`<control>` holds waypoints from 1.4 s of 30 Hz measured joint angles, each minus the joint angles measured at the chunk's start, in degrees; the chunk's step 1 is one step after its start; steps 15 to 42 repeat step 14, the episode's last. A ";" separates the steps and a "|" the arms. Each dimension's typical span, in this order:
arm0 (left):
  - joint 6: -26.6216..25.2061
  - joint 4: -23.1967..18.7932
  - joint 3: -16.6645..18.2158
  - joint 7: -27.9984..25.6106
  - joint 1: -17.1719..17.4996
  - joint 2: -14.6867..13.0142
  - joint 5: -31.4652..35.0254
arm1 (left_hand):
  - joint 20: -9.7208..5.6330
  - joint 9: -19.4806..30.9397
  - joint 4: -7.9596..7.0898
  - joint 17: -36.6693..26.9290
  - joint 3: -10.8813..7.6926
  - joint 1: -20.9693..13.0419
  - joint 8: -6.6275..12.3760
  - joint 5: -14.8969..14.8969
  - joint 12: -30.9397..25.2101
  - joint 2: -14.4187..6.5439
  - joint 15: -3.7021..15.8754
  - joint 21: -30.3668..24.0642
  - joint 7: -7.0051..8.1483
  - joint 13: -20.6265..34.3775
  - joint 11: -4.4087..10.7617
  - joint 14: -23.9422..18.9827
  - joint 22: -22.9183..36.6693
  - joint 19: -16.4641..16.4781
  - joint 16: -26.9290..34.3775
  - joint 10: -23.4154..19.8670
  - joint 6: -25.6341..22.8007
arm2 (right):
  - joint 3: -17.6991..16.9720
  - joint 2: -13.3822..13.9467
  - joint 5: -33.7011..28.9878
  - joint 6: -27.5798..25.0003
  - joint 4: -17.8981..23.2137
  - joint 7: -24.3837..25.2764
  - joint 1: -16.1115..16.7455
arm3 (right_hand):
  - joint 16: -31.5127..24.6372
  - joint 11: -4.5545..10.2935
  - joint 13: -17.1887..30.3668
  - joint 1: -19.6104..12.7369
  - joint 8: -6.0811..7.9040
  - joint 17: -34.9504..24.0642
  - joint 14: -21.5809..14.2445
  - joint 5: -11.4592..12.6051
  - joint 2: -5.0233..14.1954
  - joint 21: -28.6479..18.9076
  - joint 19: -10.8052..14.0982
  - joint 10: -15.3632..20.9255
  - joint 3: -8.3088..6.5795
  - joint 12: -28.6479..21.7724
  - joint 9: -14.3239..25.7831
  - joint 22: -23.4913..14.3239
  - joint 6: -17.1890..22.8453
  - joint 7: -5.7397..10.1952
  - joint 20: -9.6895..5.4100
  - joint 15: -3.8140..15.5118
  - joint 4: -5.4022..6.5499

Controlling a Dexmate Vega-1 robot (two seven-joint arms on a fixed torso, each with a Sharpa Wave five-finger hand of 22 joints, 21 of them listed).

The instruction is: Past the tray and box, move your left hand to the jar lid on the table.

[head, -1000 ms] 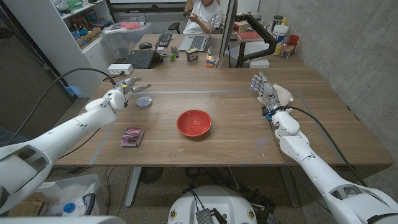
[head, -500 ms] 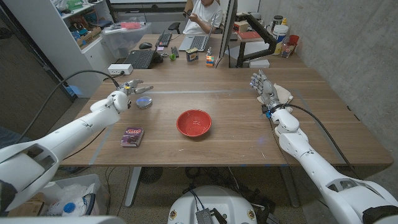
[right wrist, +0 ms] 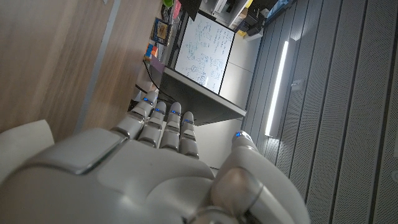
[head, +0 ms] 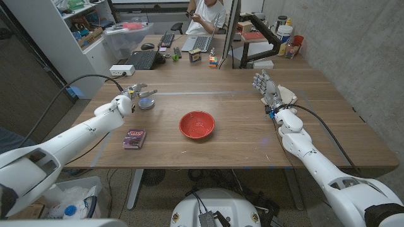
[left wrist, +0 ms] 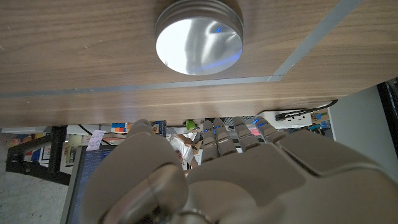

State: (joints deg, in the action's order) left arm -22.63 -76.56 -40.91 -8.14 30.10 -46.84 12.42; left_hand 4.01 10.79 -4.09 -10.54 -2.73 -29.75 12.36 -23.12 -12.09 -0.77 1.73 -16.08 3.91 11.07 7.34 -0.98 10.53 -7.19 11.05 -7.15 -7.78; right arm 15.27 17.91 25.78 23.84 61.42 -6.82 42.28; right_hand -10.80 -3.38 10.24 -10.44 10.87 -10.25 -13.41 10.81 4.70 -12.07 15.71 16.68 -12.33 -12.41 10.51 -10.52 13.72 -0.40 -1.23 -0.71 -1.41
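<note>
silver jar lid (left wrist: 198,37), red bowl (head: 196,124) (glossy), brown wooden table (head: 240,94)

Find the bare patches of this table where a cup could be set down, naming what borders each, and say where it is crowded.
Bare wood lies between the red bowl and the right hand, and along the near edge in front of the bowl. It is tighter around the left hand, hovering by the jar lid, with the small box nearby. The far edge is cluttered with the laptops.

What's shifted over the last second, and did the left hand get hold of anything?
The left hand moved down and slightly inward, its fingers now reaching over the jar lid; it holds nothing yet. The lid, red bowl, small box and right hand stayed put.
</note>
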 measured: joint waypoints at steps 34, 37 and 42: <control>1.44 3.50 -0.91 -0.22 -1.98 1.54 0.03 | 0.00 0.00 0.14 0.00 0.14 0.00 0.00 0.00 0.00 0.00 0.00 0.00 0.00 0.00 0.00 0.00 0.00 0.00 0.00 0.00 0.00 | 0.15 -0.56 -0.45 0.80 -2.68 -0.75 -2.14 | 0.00 0.00 0.00 0.00 0.00 0.00 0.00 0.00 0.00 0.00 0.00 0.00 0.00 0.00 0.00 0.00 0.00 0.00 0.00 0.00 0.00; 1.44 3.50 -0.91 -0.22 -1.98 1.54 0.03 | 0.00 0.00 0.14 0.00 0.14 0.00 0.00 0.00 0.00 0.00 0.00 0.00 0.00 0.00 0.00 0.00 0.00 0.00 0.00 0.00 0.00 | 0.15 -0.56 -0.45 0.80 -2.68 -0.75 -2.14 | 0.00 0.00 0.00 0.00 0.00 0.00 0.00 0.00 0.00 0.00 0.00 0.00 0.00 0.00 0.00 0.00 0.00 0.00 0.00 0.00 0.00; 1.44 3.50 -0.91 -0.22 -1.98 1.54 0.03 | 0.00 0.00 0.14 0.00 0.14 0.00 0.00 0.00 0.00 0.00 0.00 0.00 0.00 0.00 0.00 0.00 0.00 0.00 0.00 0.00 0.00 | 0.15 -0.56 -0.45 0.80 -2.68 -0.75 -2.14 | 0.00 0.00 0.00 0.00 0.00 0.00 0.00 0.00 0.00 0.00 0.00 0.00 0.00 0.00 0.00 0.00 0.00 0.00 0.00 0.00 0.00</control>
